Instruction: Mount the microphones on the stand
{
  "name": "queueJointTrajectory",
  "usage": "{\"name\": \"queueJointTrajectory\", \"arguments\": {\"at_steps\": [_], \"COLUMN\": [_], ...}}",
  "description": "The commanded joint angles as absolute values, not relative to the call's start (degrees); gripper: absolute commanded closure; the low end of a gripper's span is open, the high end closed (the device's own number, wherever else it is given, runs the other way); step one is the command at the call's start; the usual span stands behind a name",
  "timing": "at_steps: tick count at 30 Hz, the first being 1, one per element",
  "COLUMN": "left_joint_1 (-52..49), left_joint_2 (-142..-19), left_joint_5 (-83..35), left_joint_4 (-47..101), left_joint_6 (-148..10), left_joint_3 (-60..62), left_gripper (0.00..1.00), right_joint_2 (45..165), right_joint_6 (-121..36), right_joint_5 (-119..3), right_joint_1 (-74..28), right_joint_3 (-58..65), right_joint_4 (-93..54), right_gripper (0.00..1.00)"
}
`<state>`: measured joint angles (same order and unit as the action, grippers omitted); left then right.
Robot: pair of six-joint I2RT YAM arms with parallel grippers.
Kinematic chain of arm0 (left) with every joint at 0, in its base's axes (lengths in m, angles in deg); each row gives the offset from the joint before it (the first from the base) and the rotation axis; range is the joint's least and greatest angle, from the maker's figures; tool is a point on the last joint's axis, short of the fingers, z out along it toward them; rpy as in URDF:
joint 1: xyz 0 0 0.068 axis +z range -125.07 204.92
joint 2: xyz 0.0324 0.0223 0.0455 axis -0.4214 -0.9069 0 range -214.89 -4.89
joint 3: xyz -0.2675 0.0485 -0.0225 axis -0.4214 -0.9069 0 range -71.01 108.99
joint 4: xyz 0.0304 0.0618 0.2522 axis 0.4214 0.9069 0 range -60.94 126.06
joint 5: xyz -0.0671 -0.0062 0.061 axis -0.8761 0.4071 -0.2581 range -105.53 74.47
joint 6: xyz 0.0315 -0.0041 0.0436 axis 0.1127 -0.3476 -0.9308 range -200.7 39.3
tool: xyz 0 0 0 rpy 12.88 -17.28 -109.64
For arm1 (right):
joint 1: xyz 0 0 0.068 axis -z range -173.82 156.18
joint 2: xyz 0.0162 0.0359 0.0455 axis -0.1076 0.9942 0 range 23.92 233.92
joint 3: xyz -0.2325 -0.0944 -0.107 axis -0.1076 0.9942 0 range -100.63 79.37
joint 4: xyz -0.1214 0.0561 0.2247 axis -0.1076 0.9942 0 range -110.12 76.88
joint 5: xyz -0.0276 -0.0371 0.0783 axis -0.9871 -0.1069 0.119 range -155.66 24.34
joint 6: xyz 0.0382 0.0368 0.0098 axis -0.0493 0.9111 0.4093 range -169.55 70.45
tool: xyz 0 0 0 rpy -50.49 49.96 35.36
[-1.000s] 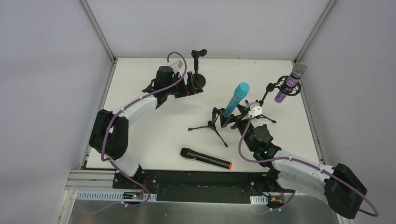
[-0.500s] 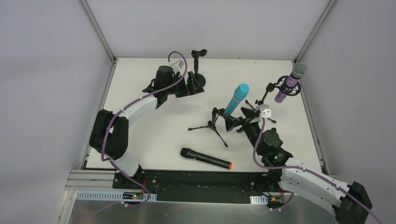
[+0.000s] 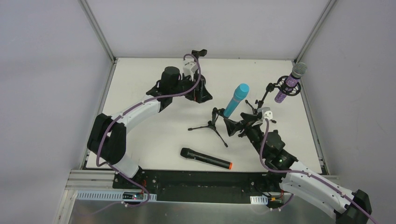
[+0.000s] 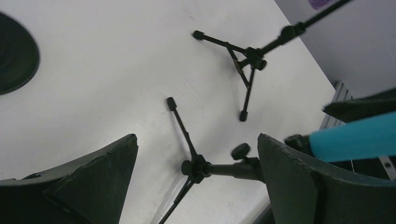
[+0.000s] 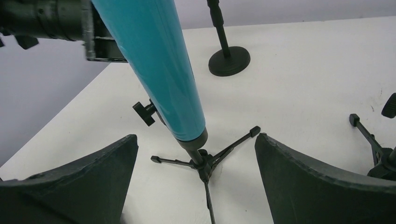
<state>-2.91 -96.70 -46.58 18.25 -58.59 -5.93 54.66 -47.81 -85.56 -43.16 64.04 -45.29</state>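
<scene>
Left pincer (image 3: 203, 93) and right pincer (image 3: 236, 125) are both wide open, empty. Turquoise microphone (image 5: 154, 60) sits on a tripod (image 5: 205, 165) just ahead of the right pincer, purple microphone (image 3: 289, 83) is mounted farther off, black microphone (image 3: 206, 158) lies on the tabletop (image 3: 140, 121).

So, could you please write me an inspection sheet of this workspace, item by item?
Surface: white table, flat and matte.
Job's things: turquoise microphone clipped in a tripod stand; purple microphone held in a second tripod stand at the right edge; black microphone lying flat near the front edge; round-base stand at the back, its clip empty.
Clutter: nothing seen.
Hands: left hand open, holding nothing, by the round-base stand; right hand open, holding nothing, facing the turquoise microphone's lower end.
Cables: a purple cable runs along each arm.
Surroundings: plain white walls; metal frame posts at the back corners.
</scene>
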Motion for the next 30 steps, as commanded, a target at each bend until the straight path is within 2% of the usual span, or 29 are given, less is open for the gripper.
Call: {"name": "queueJointTrajectory", "arguments": {"at_steps": [1, 6, 11, 30], "left_joint_1": [-7.62, -12.08, -12.52, -12.56], "left_joint_2": [-89.46, -85.58, -84.50, -84.61], "left_joint_5": [-52.98, -57.55, -61.33, -69.02], "left_joint_4": [15.37, 9.66, 5.55, 7.79], "left_joint_6": [-75.20, -86.36, -87.53, -93.57], "left_joint_3": [-7.55, -13.82, -16.00, -16.50], "left_gripper": [0.01, 0.01, 0.02, 0.07], "right_joint_2": [55.16, 58.88, 62.34, 67.80], "right_joint_6": [-46.58, -48.56, -48.60, -47.32], "right_joint_5": [-84.99, -87.25, -91.65, -100.26], "right_joint_1": [-43.38, -43.35, -43.34, -42.65], "right_joint_3": [64.42, 63.89, 62.58, 59.92], "right_joint_4": [-43.50, -44.12, -45.89, -52.46], "right_gripper": [0.01, 0.01, 0.01, 0.01]}}
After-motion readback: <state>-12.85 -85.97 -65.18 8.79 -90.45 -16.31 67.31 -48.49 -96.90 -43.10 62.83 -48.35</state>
